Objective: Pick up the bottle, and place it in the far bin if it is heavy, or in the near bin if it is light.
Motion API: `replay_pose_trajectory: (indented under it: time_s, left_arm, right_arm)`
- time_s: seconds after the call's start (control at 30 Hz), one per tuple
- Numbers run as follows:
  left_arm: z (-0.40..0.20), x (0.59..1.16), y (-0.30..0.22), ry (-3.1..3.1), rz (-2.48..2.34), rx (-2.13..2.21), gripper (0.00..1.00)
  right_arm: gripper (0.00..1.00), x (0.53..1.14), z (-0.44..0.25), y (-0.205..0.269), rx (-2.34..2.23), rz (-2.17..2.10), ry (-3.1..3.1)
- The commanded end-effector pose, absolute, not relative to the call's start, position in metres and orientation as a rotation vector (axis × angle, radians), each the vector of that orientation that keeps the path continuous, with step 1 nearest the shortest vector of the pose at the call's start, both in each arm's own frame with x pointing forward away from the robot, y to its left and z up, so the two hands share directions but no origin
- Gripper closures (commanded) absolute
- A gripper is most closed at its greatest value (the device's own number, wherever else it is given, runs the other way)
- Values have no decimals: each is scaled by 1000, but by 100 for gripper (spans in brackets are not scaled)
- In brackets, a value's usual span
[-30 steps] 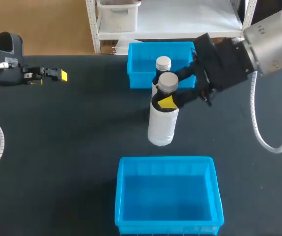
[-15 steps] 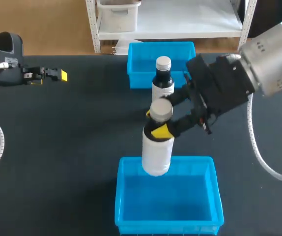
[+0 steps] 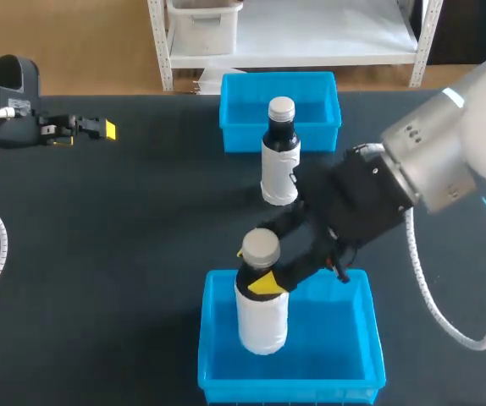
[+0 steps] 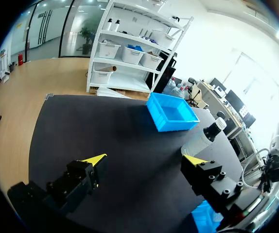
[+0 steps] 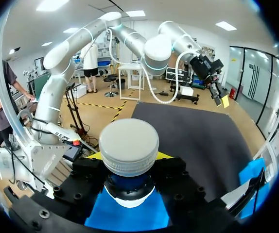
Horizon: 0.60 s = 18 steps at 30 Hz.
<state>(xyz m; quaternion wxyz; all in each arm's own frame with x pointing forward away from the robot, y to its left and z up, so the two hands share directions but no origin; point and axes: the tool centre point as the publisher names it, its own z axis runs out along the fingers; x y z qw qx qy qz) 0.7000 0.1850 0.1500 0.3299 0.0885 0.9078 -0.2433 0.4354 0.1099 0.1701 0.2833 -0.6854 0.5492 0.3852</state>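
A bottle point(image 3: 262, 313) with a white label and a grey cap hangs upright over the near blue bin point(image 3: 351, 372), its lower part inside the bin's walls. My right gripper point(image 3: 264, 276) is shut on its neck just under the cap. In the right wrist view the cap point(image 5: 129, 145) sits between the black fingers of the right gripper point(image 5: 129, 162), with blue bin point(image 5: 130, 221) below. A second dark bottle point(image 3: 279, 152) stands in front of the far blue bin point(image 3: 234, 114). My left gripper point(image 3: 99, 129) stays open at the far left, empty point(image 4: 144, 160).
The standing bottle point(image 4: 205, 138) is just behind my right arm's wrist point(image 3: 370, 199). In the left wrist view the far bin point(image 4: 172, 112) lies ahead of the open fingers, with bare black mat between.
My right arm has carried the held bottle from beside the standing bottle toward me and down into the near bin. The left arm has not moved.
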Motion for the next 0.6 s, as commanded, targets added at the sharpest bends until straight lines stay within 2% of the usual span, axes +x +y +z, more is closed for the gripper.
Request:
replay_pose_trajectory:
  time_s: [0.03,0.6]
  left_arm:
    - [150,700,185,2374,-636,231,0]
    - [150,700,185,2374,-636,231,0]
  right_arm:
    - [100,440,158,113,-1839,1052,1462]
    - [100,447,131,113,-1874,1078,1432]
